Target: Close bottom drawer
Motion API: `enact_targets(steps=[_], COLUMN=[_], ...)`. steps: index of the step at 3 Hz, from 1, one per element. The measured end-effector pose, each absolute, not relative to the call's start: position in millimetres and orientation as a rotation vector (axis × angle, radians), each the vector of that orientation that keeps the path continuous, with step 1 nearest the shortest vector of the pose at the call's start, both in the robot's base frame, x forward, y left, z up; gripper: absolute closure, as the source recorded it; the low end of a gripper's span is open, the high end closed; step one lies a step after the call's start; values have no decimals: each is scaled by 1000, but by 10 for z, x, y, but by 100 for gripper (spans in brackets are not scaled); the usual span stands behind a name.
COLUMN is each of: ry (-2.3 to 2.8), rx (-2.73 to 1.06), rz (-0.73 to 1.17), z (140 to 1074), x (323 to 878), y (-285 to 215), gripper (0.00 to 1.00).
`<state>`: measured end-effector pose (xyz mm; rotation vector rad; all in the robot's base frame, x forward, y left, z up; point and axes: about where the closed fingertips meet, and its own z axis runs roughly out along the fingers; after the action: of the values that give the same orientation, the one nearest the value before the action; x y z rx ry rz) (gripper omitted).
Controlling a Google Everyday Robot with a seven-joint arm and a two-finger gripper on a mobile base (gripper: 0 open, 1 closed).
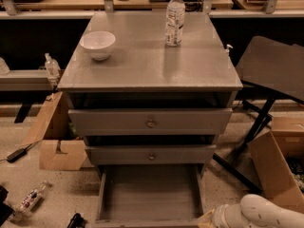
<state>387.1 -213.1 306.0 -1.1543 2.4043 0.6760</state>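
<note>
The bottom drawer (149, 196) is standing pulled out at the foot of the cabinet (142, 65), while the gripper (209, 218), open or closed I cannot tell, is hanging low by the drawer's right front corner, likely readying a push.

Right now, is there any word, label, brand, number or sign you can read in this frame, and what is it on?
No text can be read.
Water bottle on the cabinet top: label too blurred to read.
Bottle lying at lower left: label too blurred to read.
Left cardboard box: no print visible.
Bottom drawer, open, with the claw by its right front corner at the picture's bottom edge: no markings visible on either.
</note>
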Motion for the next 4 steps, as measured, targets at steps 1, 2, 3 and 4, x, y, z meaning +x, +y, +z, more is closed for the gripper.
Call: enact_targets(steps=[1, 2, 3, 4], ry=[2404, 2399, 2345, 2274], rx=[-1155, -1124, -1106, -1131], rz=[681, 743, 817, 845], z=[3045, 2798, 2218, 1737], x=[3862, 3771, 3515, 3342], y=[-2117, -2084, -1989, -1813], gripper=[95, 100, 100, 100])
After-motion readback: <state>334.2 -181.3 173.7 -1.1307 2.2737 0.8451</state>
